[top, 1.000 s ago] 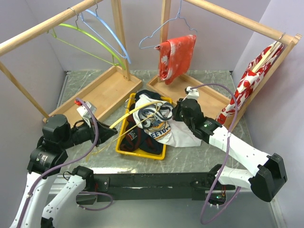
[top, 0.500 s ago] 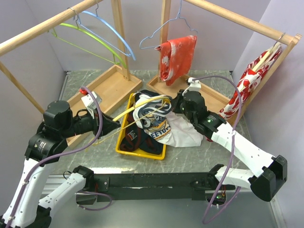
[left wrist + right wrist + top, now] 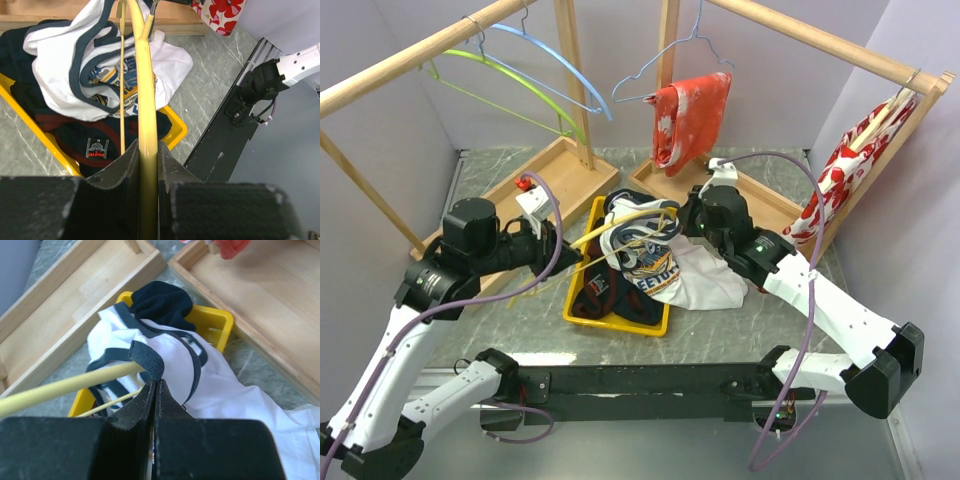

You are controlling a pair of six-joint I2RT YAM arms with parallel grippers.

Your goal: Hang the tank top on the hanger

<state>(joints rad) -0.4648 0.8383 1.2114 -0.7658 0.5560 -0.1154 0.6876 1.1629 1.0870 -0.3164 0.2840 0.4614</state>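
Surface: grey marble-patterned top carrying a yellow bin in the middle.
Wooden rack base: behind the bin and to its left, lying flat on the surface.
Tank top: white with navy trim. Its body spills over the bin's right rim onto the surface, and its upper part is lifted above the bin.
Dark clothes: piled inside the bin, under the tank top.
Hanger: thin and yellow, held over the bin from its left side. One arm reaches under a navy-trimmed strap of the tank top, which drapes across it.
Left hand: at the bin's left edge, fingers closed tight on the hanger's arm.
Right hand: above the bin's far right corner, fingers pinched together on the tank top's navy-trimmed strap.
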